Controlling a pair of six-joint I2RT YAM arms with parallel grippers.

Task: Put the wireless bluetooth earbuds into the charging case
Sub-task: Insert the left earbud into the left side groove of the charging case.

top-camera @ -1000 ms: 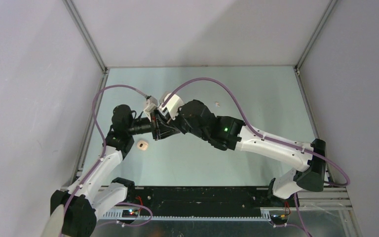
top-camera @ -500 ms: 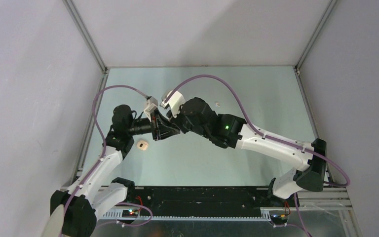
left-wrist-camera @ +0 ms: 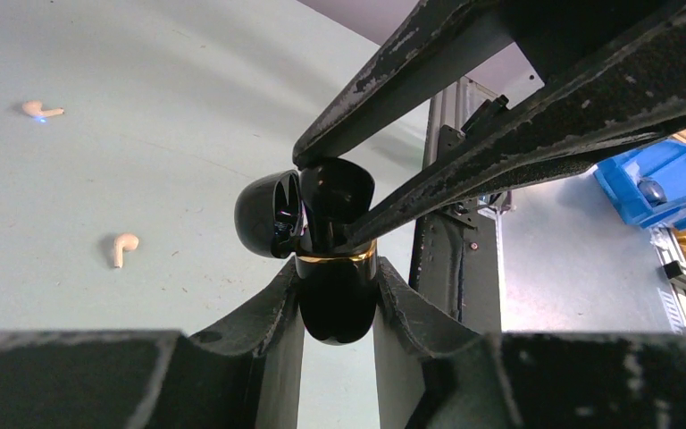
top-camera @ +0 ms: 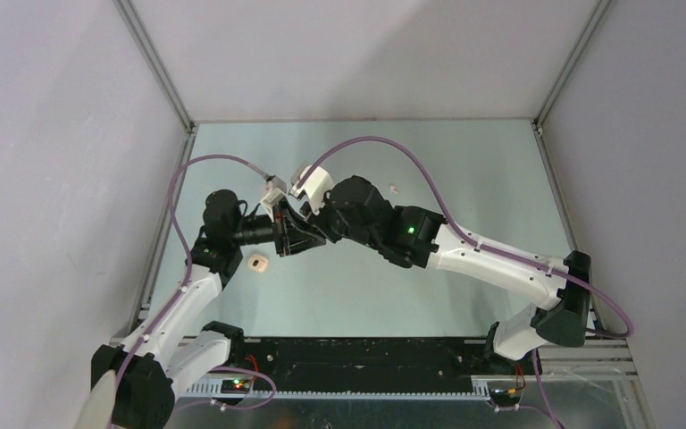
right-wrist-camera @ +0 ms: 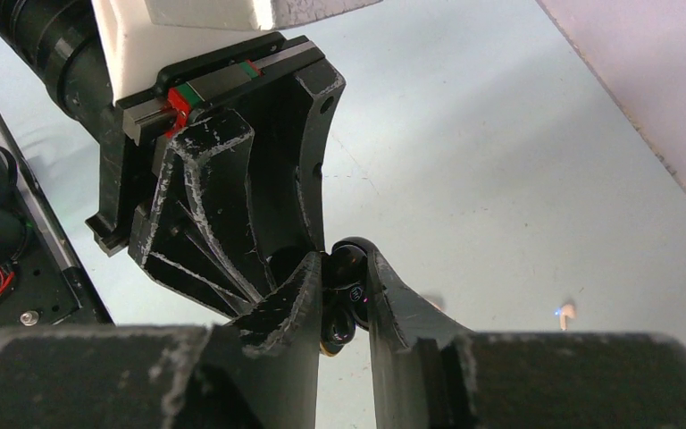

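Firmly, left gripper clamps the open case — right gripper at its mouth, grasp impossible to tell; beige bud at nine o'clock.

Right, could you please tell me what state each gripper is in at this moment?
Left gripper: closed, holding the open black charging case.
Right gripper: closed on a black earbud at the case's mouth.

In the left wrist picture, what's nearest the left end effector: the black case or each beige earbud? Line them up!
1. Black case: clamped in the left end effector.
2. Lower beige earbud: lying off to the left.
3. Upper beige earbud: far upper left.
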